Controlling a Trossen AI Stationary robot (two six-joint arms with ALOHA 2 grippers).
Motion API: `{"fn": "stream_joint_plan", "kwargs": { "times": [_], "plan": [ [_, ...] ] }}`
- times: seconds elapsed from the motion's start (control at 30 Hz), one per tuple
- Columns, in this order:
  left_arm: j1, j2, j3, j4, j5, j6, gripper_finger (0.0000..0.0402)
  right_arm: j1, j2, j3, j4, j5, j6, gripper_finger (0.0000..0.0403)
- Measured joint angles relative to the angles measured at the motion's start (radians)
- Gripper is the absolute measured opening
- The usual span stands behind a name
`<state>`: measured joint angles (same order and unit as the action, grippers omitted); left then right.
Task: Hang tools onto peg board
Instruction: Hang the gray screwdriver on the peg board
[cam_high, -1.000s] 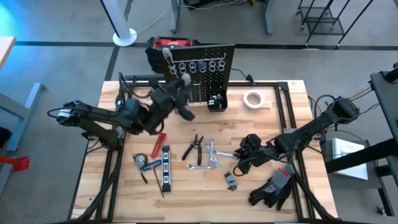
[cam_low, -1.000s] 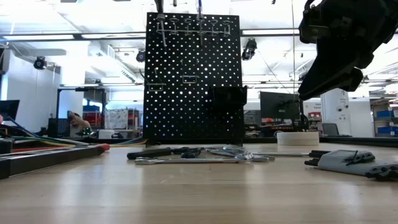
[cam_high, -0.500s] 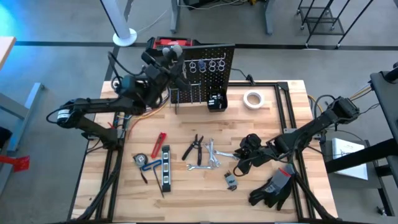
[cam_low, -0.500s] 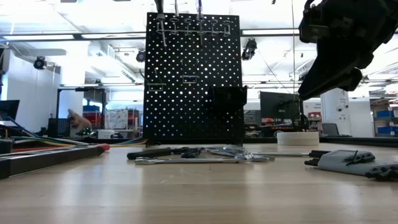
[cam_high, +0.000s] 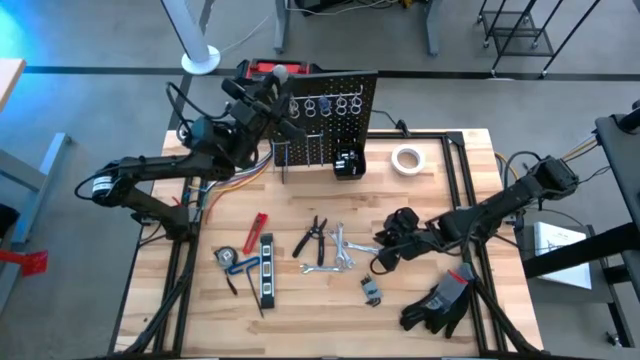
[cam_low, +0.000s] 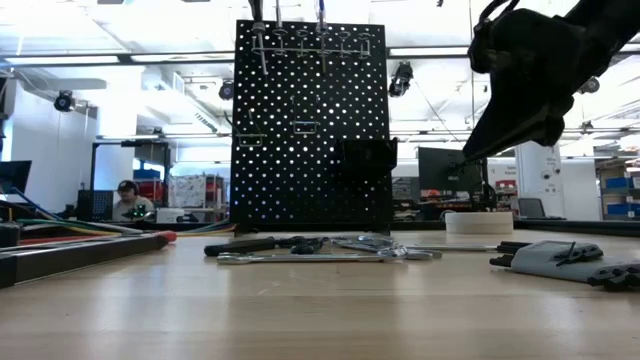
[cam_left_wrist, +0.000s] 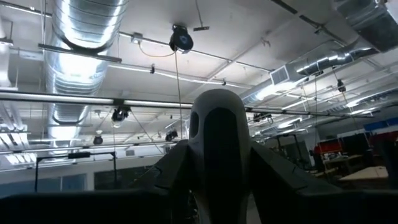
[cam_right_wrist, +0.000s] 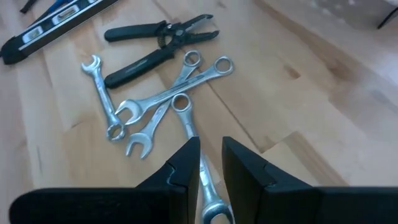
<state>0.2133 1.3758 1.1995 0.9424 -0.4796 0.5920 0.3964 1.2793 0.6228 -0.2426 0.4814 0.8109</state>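
The right gripper (cam_high: 385, 247) hangs low over the wrenches (cam_high: 340, 250) near the table's (cam_high: 450, 170) middle, and the right wrist view settles what matters: one silver wrench (cam_right_wrist: 196, 152) runs lengthwise below the two dark fingers (cam_right_wrist: 181, 172), shaft in line with the gripper's forward direction, one ring end out ahead by the other wrenches and the near end under the fingertips. The fingers stand close together with only a narrow gap, still above the shaft, not around it. The rest of the pile lies just beyond that wrench: crossed silver wrenches, then black pliers (cam_right_wrist: 158, 43), with a level (cam_high: 266, 268) farther off toward the left arm's side. The wrench still lies on the wood. The peg board (cam_high: 325, 120) stands upright at the far edge of the table, well apart from this gripper, across the table and toward the left. The left gripper (cam_high: 275, 100) is up at the board's top edge by the ring hooks (cam_high: 325, 104), wrist camera aimed at the ceiling; its fingers stand partly apart around a pale rounded handle (cam_left_wrist: 219, 146), likely a tool it holds at the hooks. So the right arm is clearly nearer the loose tools, the left nearer the board. Judging from this, the next lift needs a squeeze across the shaft, then a carry up to a free hook.
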Motion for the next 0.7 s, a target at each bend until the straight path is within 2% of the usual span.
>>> {"fn": "stream_joint_plan", "kwargs": {
  "times": [0.7],
  "plan": [
    [0.033,0.032,0.001,0.049,0.045,0.004,0.0120,-0.041,0.000,0.000,0.051,-0.002,-0.038,0.0048]
  ]
}}
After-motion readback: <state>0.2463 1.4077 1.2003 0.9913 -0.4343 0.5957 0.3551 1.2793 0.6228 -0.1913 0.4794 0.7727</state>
